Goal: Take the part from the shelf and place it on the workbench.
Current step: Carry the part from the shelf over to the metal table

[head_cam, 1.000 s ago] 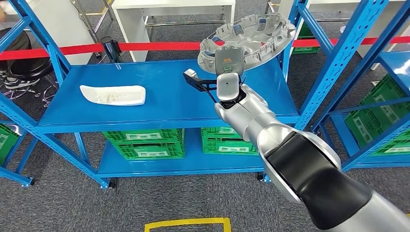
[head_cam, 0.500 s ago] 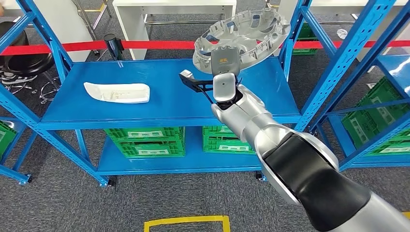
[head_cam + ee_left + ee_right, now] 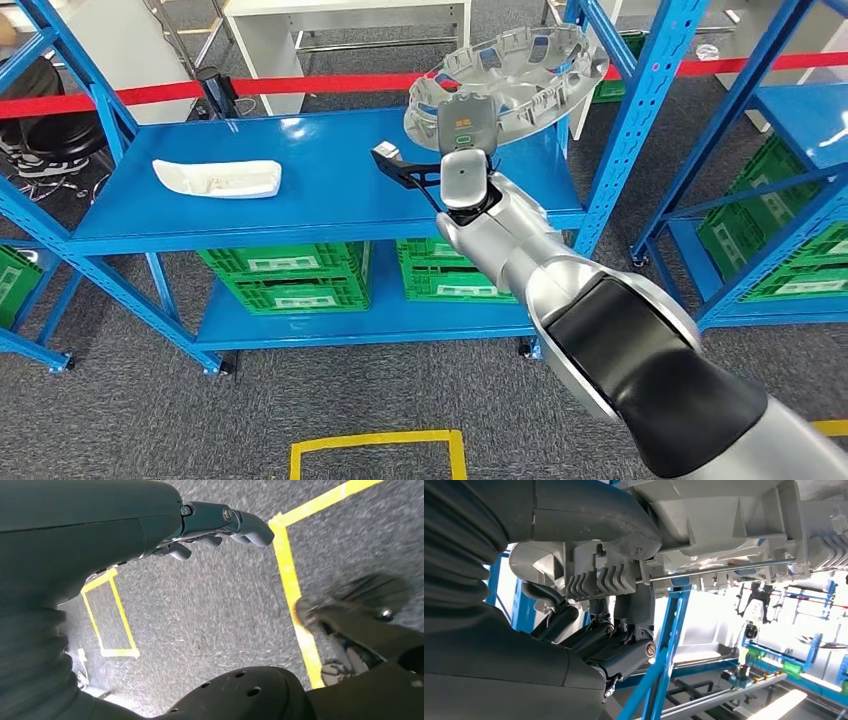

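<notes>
The part is a round silver wheel cover (image 3: 510, 80), held tilted in the air above the right end of the blue shelf (image 3: 330, 200). My right hand (image 3: 465, 125) grips its near rim at the end of the outstretched silver arm. In the right wrist view the thumb lies over the cover's ribbed rim (image 3: 704, 535) and the dark fingers (image 3: 599, 640) clamp it from the other side. My left hand (image 3: 220, 525) hangs beside my body over grey carpet, fingers loosely curled with nothing in them.
A white moulded part (image 3: 217, 177) lies on the shelf's left half. Green crates (image 3: 290, 280) fill the lower shelf. Blue uprights (image 3: 630, 120) flank the cover; a second rack (image 3: 790, 180) stands to the right. Red barrier tape (image 3: 250, 87) and white tables stand behind. Yellow floor tape (image 3: 375, 445) marks the carpet.
The whole scene has slid a little left and up in the picture, so the camera has turned. The wheel cover stays gripped in my right hand, raised off the shelf.
</notes>
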Tool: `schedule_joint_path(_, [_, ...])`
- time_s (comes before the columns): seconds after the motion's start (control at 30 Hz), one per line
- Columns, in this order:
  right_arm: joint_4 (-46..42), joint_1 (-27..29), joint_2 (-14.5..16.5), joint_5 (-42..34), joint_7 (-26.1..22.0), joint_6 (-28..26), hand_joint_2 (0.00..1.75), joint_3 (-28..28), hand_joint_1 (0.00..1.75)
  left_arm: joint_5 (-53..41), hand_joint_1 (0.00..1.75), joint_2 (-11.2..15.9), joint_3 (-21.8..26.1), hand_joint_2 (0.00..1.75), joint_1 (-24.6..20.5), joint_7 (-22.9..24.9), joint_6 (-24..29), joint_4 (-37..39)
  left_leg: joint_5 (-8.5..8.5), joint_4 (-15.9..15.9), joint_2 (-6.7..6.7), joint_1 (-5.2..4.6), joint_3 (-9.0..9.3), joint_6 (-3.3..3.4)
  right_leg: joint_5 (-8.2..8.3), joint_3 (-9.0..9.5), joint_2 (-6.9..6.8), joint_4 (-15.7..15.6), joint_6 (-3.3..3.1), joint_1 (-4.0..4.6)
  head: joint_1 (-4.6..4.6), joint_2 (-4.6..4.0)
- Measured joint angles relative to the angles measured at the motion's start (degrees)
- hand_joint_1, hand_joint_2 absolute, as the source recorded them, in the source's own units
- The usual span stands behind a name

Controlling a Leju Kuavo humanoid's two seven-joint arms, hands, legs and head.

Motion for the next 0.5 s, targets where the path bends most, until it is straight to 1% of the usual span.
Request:
schedule_joint_path(0.03, [0.01, 0.01, 0.00, 0.00, -0.02, 0.01, 1.75, 0.00, 1.75, -0.01, 0.00, 0.01, 0.00, 1.75, -0.01, 0.03, 0.00, 0.00, -0.10, 1.13, -0.01, -0.27, 0.68, 0.44, 0.58, -0.76, 0.00, 0.00, -0.11, 0.31, -0.01, 0.00])
schedule_joint_path(0.07, [0.01, 0.01, 0.00, -0.01, -0.04, 0.01, 1.75, 0.00, 1.75, -0.02, 0.00, 0.00, 0.00, 1.75, -0.03, 0.07, 0.00, 0.00, 0.61, 0.36, -0.02, -0.63, 2.33, 1.04, 1.17, -1.51, 0.01, 0.00, -0.17, 0.64, -0.01, 0.00])
schedule_joint_path(0.1, [0.02, 0.01, 0.00, -0.02, -0.05, 0.02, 1.75, 0.00, 1.75, -0.03, 0.00, -0.01, 0.00, 1.75, -0.07, 0.10, 0.00, 0.00, 1.59, -2.22, -0.06, -1.07, 4.93, 1.83, 1.77, -2.19, 0.03, 0.00, -0.20, 0.93, -0.01, 0.00])
schedule_joint_path(0.13, [0.01, 0.00, 0.01, -0.04, -0.03, 0.02, 1.75, 0.00, 1.75, -0.04, 0.00, 0.07, 0.00, 1.75, -0.15, 0.10, -0.02, -0.03, 1.67, -5.88, -0.06, -1.49, 7.86, 2.83, 2.32, -2.68, 0.02, -0.04, -0.18, 1.12, 0.03, 0.00])
schedule_joint_path(0.17, [0.00, -0.01, -0.02, -0.06, 0.03, 0.02, 1.75, 0.00, 1.75, -0.04, 0.00, 0.08, -0.01, 1.75, -0.22, 0.10, -0.13, -0.05, 1.48, -9.45, -0.05, -1.86, 10.60, 3.41, 2.83, -2.99, -0.02, -0.14, -0.07, 1.21, 0.08, 0.00])
schedule_joint_path(0.2, [-0.01, -0.02, -0.04, -0.08, 0.07, 0.02, 1.75, 0.00, 1.75, -0.04, 0.00, 0.10, -0.01, 1.75, -0.28, 0.10, -0.26, -0.08, 1.17, -12.15, -0.09, -2.20, 12.41, 3.74, 3.31, -3.08, -0.11, -0.32, 0.15, 1.12, 0.11, 0.00])
schedule_joint_path(0.23, [-0.01, -0.03, -0.03, -0.09, 0.10, 0.02, 1.75, 0.00, 1.75, -0.04, 0.00, 0.13, -0.01, 1.75, -0.31, 0.09, -0.39, -0.11, 0.77, -13.77, -0.11, -2.47, 13.19, 3.83, 3.79, -3.07, -0.22, -0.59, 0.46, 0.91, 0.07, 0.00])
schedule_joint_path(0.27, [-0.01, -0.01, -0.02, -0.08, 0.10, 0.03, 1.75, 0.00, 1.75, -0.04, 0.00, 0.11, -0.01, 1.75, -0.30, 0.09, -0.50, -0.10, 1.25, -14.46, -0.16, -2.75, 13.32, 3.70, 4.32, -3.00, -0.29, -1.01, 0.86, 0.70, 0.01, 0.00])
schedule_joint_path(0.3, [0.01, 0.02, -0.03, -0.08, 0.07, 0.04, 1.75, 0.00, 1.75, -0.04, 0.00, 0.14, 0.00, 1.75, -0.29, 0.10, -0.52, -0.10, 1.97, -15.06, -0.16, -2.82, 13.14, 3.88, 4.86, -3.00, -0.33, -1.47, 1.28, 0.62, -0.09, 0.00])
schedule_joint_path(0.33, [0.03, 0.07, -0.07, -0.07, 0.05, 0.05, 1.75, 0.00, 1.75, -0.04, 0.00, 0.16, 0.00, 1.75, -0.28, 0.11, -0.51, -0.10, 2.73, -15.74, -0.04, -2.76, 13.06, 4.13, 4.73, -3.12, -0.33, -1.67, 1.64, 0.56, -0.14, 0.00])
schedule_joint_path(0.37, [0.07, 0.09, -0.14, -0.07, 0.05, 0.07, 1.75, 0.00, 1.75, -0.04, 0.00, 0.19, 0.00, 1.75, -0.26, 0.14, -0.51, -0.11, 3.66, -16.33, 0.10, -2.60, 12.86, 4.47, 3.51, -3.41, -0.34, -1.14, 1.96, 0.58, -0.09, 0.00])
schedule_joint_path(0.4, [0.10, 0.08, -0.21, -0.07, 0.06, 0.08, 1.75, 0.00, 1.75, -0.04, 0.00, 0.18, 0.00, 1.75, -0.25, 0.16, -0.51, -0.11, 4.60, -16.80, 0.23, -2.34, 12.48, 4.69, 1.26, -3.90, -0.37, 0.44, 2.23, 0.60, -0.06, 0.00])
schedule_joint_path(0.43, [0.14, 0.05, -0.24, -0.07, 0.07, 0.09, 1.75, 0.00, 1.75, -0.04, 0.00, 0.16, 0.00, 1.75, -0.23, 0.19, -0.50, -0.13, 5.36, -16.96, 0.32, -2.25, 11.87, 4.84, -1.75, -4.53, -0.41, 3.11, 2.45, 0.51, 0.00, 0.00])
schedule_joint_path(0.47, [0.16, 0.03, -0.24, -0.06, 0.08, 0.10, 1.75, 0.00, 1.75, -0.04, 0.00, 0.11, 0.00, 1.75, -0.23, 0.22, -0.50, -0.13, 6.04, -16.94, 0.37, -2.19, 11.04, 4.94, -4.53, -5.17, -0.46, 6.52, 2.67, 0.49, 0.02, 0.00])
schedule_joint_path(0.5, [0.18, 0.05, -0.24, -0.06, 0.07, 0.11, 1.75, 0.00, 1.75, -0.04, 0.00, 0.04, 0.00, 1.75, -0.22, 0.23, -0.50, -0.11, 6.68, -16.85, 0.42, -2.15, 10.13, 4.90, -6.21, -5.56, -0.48, 9.82, 2.87, 0.47, 0.01, 0.00])
